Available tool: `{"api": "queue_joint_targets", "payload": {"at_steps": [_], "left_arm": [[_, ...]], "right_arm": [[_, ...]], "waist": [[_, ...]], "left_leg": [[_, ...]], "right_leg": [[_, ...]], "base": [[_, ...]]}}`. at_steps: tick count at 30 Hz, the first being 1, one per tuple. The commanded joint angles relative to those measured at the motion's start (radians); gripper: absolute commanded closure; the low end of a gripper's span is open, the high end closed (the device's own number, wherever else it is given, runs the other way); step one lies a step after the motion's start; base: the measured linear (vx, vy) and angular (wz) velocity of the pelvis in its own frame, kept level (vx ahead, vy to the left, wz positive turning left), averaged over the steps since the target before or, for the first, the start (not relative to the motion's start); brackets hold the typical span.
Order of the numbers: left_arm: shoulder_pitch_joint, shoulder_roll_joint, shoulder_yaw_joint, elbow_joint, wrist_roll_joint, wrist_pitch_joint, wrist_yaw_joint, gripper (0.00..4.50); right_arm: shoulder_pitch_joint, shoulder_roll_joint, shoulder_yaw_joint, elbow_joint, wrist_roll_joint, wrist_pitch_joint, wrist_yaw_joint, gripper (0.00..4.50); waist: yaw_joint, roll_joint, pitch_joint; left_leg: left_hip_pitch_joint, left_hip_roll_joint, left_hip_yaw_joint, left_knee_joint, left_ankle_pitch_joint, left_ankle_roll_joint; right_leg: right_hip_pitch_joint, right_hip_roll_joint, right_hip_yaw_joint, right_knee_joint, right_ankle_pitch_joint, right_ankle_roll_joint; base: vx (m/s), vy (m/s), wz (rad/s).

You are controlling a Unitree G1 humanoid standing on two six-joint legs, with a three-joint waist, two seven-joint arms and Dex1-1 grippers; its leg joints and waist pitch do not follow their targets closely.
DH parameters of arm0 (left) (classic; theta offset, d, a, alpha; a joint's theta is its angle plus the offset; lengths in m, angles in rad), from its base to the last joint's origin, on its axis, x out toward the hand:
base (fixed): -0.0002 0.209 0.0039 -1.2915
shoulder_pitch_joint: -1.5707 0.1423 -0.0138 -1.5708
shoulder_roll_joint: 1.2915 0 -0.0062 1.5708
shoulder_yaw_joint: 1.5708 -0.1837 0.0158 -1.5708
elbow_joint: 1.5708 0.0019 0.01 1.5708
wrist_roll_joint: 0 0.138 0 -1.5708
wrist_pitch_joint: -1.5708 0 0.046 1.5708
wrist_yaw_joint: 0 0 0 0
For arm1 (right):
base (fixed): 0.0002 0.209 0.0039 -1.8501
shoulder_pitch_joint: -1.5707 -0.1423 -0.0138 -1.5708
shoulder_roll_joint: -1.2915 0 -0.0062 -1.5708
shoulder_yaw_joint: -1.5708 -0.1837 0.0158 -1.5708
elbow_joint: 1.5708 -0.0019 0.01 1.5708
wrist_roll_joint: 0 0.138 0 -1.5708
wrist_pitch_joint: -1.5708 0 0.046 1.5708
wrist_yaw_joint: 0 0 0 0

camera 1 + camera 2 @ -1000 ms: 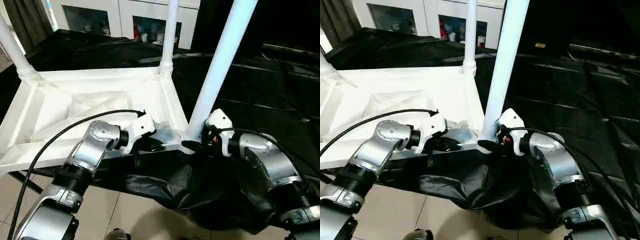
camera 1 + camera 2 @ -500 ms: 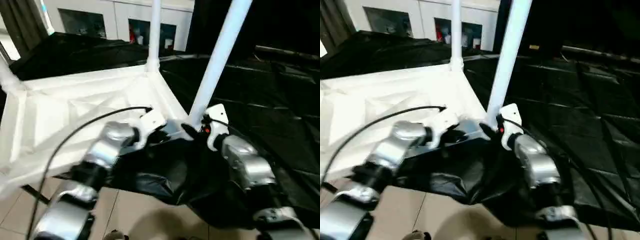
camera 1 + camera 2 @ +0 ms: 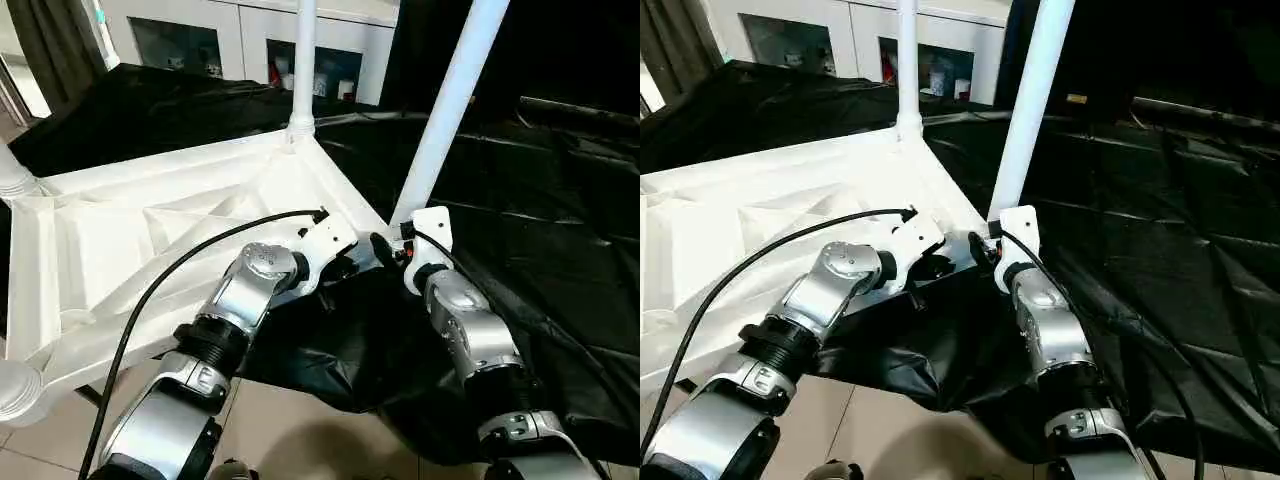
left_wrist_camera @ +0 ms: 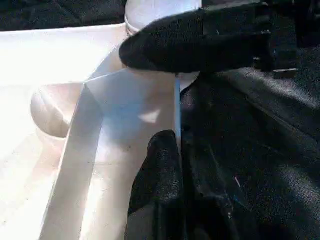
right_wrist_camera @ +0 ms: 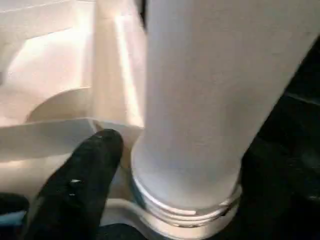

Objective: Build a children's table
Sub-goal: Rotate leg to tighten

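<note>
The children's table lies upside down, its white ribbed top resting on black cloth. Upright legs stand in its sockets: one at the far corner, one at the near right corner, and one at the left. My left gripper is shut on the top's thin rim beside the near right corner. My right gripper sits at the base of that corner's leg. One black finger stands just off the leg's collar, so the jaws are open around it.
Black cloth covers the surface under and to the right of the table. A white cabinet with glass doors stands behind. Tiled floor shows below the cloth's edge. A black cable arcs over my left forearm.
The table has turned. My right forearm now comes at the leg's base from the front rather than from the right. The left gripper stays on the rim.
</note>
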Motion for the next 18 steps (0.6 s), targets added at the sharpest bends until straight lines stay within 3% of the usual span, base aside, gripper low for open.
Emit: {"api": "queue_joint_targets", "payload": {"at_steps": [1,5,8,11,14,18], "left_arm": [[0.033,-0.014,-0.031,-0.001,-0.054,-0.061,-0.085,4.50],[0.048,0.037,-0.027,-0.022,-0.070,-0.089,-0.155,4.50],[0.064,0.096,-0.020,-0.051,-0.105,-0.130,-0.264,4.50],[0.079,0.127,-0.018,-0.083,-0.134,-0.125,-0.339,4.50],[0.087,0.155,-0.026,-0.103,-0.143,-0.131,-0.389,4.50],[0.084,0.169,-0.025,-0.101,-0.148,-0.138,-0.405,4.50]], "right_arm": [[0.004,-0.015,0.062,-0.019,0.024,0.010,0.131,0.65],[0.026,-0.113,0.084,-0.079,0.047,0.012,0.289,0.65],[0.056,-0.242,0.120,-0.171,0.080,0.022,0.509,0.65],[0.067,-0.299,0.136,-0.206,0.091,0.030,0.599,0.65],[0.074,-0.341,0.153,-0.231,0.102,0.043,0.679,0.65],[0.069,-0.369,0.181,-0.234,0.101,0.042,0.728,0.65]], "waist": [[0.003,-0.017,-0.056],[0.012,-0.018,-0.059],[0.018,-0.012,-0.064],[0.017,-0.012,-0.065],[0.016,-0.010,-0.065],[0.017,-0.011,-0.064]], "left_leg": [[0.003,0.018,-0.008,-0.067,-0.269,0.036],[0.001,0.018,-0.002,-0.058,-0.197,0.063],[0.003,0.020,-0.003,-0.055,-0.174,0.077],[0.002,0.021,-0.002,-0.052,-0.165,0.086],[0.004,0.022,-0.001,-0.052,-0.173,0.087],[0.006,0.023,-0.001,-0.052,-0.182,0.082]], "right_leg": [[0.036,-0.045,0.031,-0.090,-0.301,-0.125],[0.043,-0.046,0.032,-0.080,-0.205,-0.155],[0.048,-0.041,0.029,-0.072,-0.144,-0.182],[0.049,-0.043,0.029,-0.065,-0.106,-0.202],[0.047,-0.042,0.029,-0.065,-0.111,-0.225],[0.046,-0.044,0.030,-0.066,-0.136,-0.229]], "base": [[0.000,0.000,0.00],[0.000,0.000,0.00],[0.000,0.000,0.00],[0.000,0.000,0.00],[0.000,0.000,0.00],[0.000,0.000,0.00]]}}
